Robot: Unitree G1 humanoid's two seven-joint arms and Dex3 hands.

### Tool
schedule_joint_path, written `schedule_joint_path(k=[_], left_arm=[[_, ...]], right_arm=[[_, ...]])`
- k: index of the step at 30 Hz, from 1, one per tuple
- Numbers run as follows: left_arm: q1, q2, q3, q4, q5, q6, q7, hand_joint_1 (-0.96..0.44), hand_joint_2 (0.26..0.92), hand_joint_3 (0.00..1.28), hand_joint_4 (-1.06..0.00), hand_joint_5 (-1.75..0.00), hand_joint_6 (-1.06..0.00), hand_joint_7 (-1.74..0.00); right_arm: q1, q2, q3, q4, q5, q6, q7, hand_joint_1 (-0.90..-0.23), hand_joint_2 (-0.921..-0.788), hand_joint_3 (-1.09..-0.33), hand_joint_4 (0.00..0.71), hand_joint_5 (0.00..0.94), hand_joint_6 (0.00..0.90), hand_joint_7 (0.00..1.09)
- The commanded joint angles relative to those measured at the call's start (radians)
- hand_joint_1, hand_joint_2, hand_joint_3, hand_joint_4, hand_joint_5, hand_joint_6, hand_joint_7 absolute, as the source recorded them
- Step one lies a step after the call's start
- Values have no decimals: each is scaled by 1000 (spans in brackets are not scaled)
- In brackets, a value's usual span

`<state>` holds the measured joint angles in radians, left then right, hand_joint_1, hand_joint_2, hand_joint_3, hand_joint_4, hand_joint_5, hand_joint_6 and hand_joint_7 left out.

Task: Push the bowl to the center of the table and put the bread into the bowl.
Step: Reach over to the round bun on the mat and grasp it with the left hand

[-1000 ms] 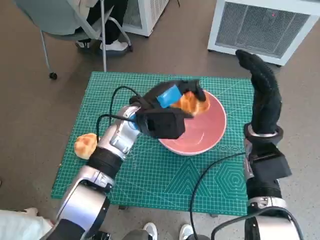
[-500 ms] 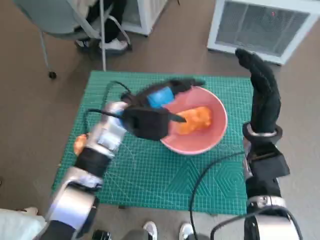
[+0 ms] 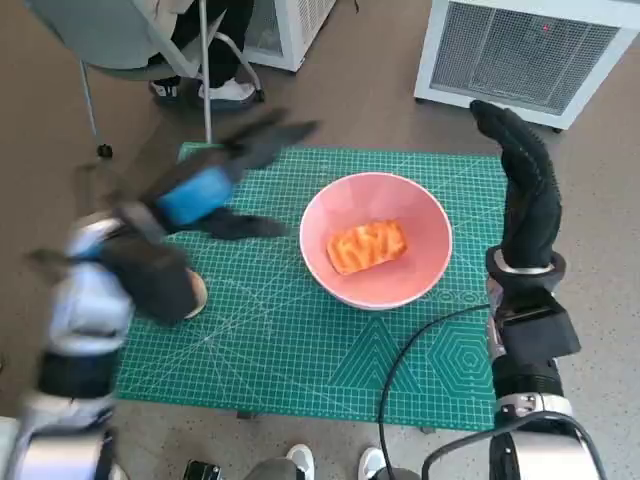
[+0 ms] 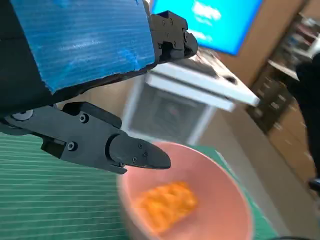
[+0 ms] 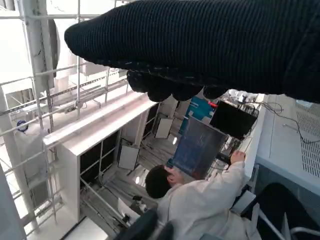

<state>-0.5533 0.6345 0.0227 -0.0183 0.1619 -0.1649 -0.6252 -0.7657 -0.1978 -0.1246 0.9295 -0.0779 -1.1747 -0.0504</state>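
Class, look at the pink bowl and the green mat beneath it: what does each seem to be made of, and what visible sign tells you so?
Pink bowl: probably plastic or glazed ceramic; smooth, evenly coloured, softly shiny wall. Green mat: likely a rubbery or vinyl cutting mat; flat, matte, printed with white grid lines.

Gloved right robot hand [image 5: 200, 45] across frame; person [image 5: 200, 200] in white beside shelving [image 5: 100, 150].
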Motion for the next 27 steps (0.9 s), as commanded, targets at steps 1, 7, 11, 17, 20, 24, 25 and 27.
schedule_joint_path(k=[1,7,11,17,20,24,25,27], left_arm=[[109,79,80,-52,-11,7,3,-284,901,23,-69,-21,-229,-146],[216,144,147,-88,14,40,19,-292,910,18,-83,-16,-235,-134],[271,168,169,-97,30,57,34,-286,912,14,-88,-13,-243,-122],[337,177,182,-109,44,109,42,-256,903,5,-95,-8,-252,-99],[355,178,176,-102,47,126,44,-240,898,1,-95,-5,-255,-88],[369,175,159,-83,52,133,46,-220,888,0,-93,-2,-260,-73],[370,174,152,-76,55,134,47,-215,885,0,-90,-1,-261,-67],[371,171,139,-62,61,134,48,-209,879,0,-87,-1,-261,-60]], right_arm=[[13,-2,1,18,15,8,15,-564,-921,-836,342,1,207,276],[2,3,3,31,28,10,28,-559,-921,-838,342,1,207,276],[-6,8,6,38,36,11,37,-559,-921,-840,344,2,208,275],[-14,17,11,51,48,6,53,-554,-921,-838,346,2,208,274],[-17,18,10,60,53,3,62,-552,-921,-838,347,3,208,273],[-20,21,10,66,64,-1,79,-552,-921,-838,348,3,208,273],[-21,22,10,67,67,-1,83,-553,-921,-837,348,3,208,273],[-23,23,10,69,73,-1,91,-555,-921,-837,348,3,208,273]])
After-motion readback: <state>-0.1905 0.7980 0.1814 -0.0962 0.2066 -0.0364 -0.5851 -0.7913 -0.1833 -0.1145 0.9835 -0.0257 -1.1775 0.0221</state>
